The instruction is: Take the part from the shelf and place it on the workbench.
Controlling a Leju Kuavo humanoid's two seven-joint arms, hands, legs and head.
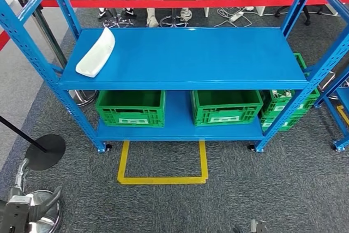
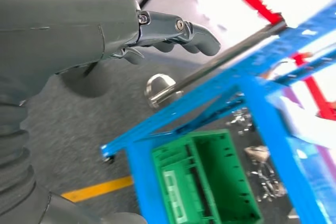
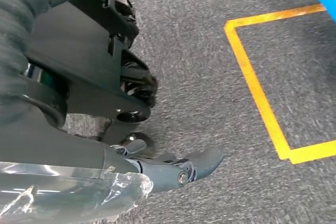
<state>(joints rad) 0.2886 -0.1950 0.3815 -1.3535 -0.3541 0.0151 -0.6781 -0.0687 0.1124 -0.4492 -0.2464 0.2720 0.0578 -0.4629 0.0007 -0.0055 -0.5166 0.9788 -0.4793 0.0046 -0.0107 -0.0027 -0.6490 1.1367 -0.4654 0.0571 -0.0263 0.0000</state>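
The part (image 1: 96,53) is a long white curved piece lying at the left end of the blue shelf's top board (image 1: 197,58), far ahead of both hands. My left hand (image 2: 174,30) hangs low beside the shelf's left post, its fingers stretched out and holding nothing. My right hand (image 3: 178,169) hangs over the grey carpet with its fingers straight and nothing in them.
Green crates (image 1: 131,107) (image 1: 225,106) (image 1: 288,107) stand on the lower board. A yellow square (image 1: 162,178) is marked on the carpet before the shelf. A black stanchion base (image 1: 45,151) stands at the left. Behind a red barrier tape (image 1: 185,3), people sit on stools.
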